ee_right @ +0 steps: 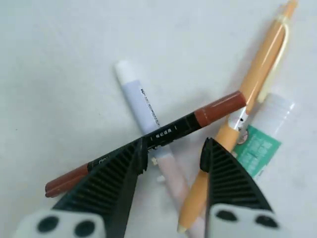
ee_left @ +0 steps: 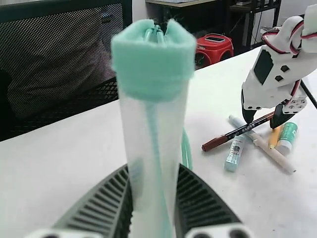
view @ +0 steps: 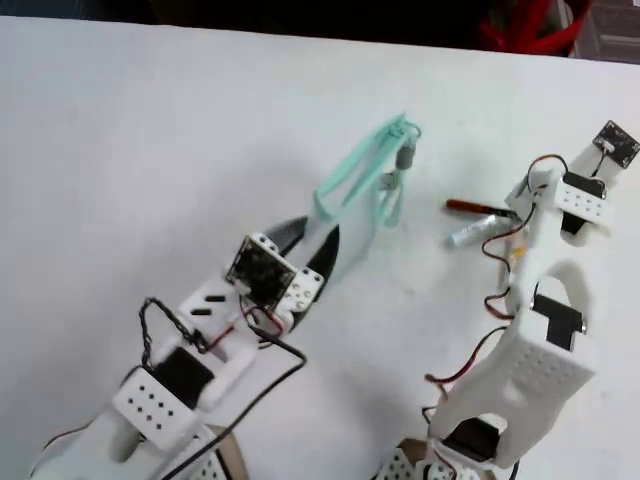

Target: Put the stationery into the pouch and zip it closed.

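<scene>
My left gripper (ee_left: 153,198) is shut on the pouch (ee_left: 151,114), a translucent white pouch with mint green trim, and holds it lengthwise away from the wrist. In the high view the pouch (view: 355,200) stretches from the left gripper (view: 315,250) toward the table's middle. My right gripper (ee_right: 173,148) stands open just above a small heap of stationery: a brown pen (ee_right: 163,134) running between its fingers, a pale lilac pen (ee_right: 141,101), an orange pen (ee_right: 255,89) and a green-and-white tube (ee_right: 262,136). The right gripper (view: 517,213) hovers over the brown pen (view: 468,207).
The white table (view: 150,150) has free room at the left and back. The stationery heap (ee_left: 247,141) lies a short way to the right of the pouch. A dark mesh chair (ee_left: 54,64) and a red object (ee_left: 213,47) stand beyond the table edge.
</scene>
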